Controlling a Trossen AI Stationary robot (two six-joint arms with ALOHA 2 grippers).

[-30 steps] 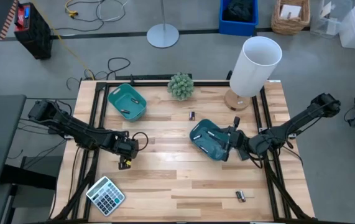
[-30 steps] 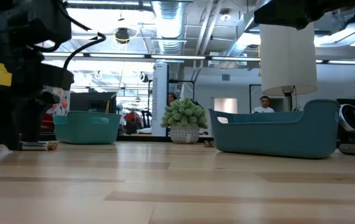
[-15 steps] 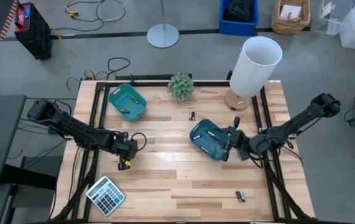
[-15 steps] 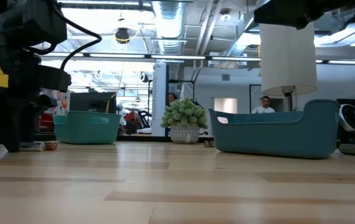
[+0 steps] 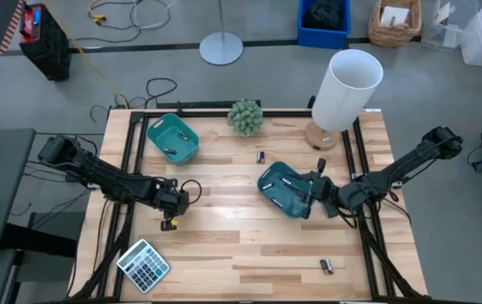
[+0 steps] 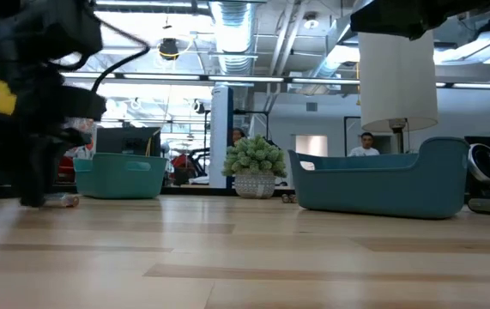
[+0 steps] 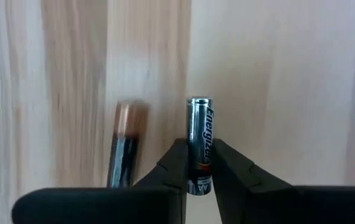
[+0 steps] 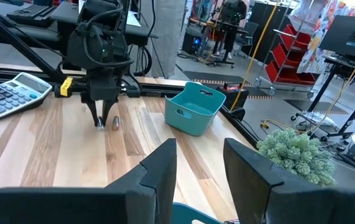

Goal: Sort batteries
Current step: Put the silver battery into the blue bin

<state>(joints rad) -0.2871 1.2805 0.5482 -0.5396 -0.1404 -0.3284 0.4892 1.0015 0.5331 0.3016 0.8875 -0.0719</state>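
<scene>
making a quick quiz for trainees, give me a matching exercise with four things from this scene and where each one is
Things:
1. silver battery
2. calculator
3. potted plant
4. lamp

Places:
A. back right corner of the table
B. front left corner of the table
C. between the left gripper's jaws
D. back edge, near the middle

Pairs: 1-C, 2-B, 3-D, 4-A
</scene>
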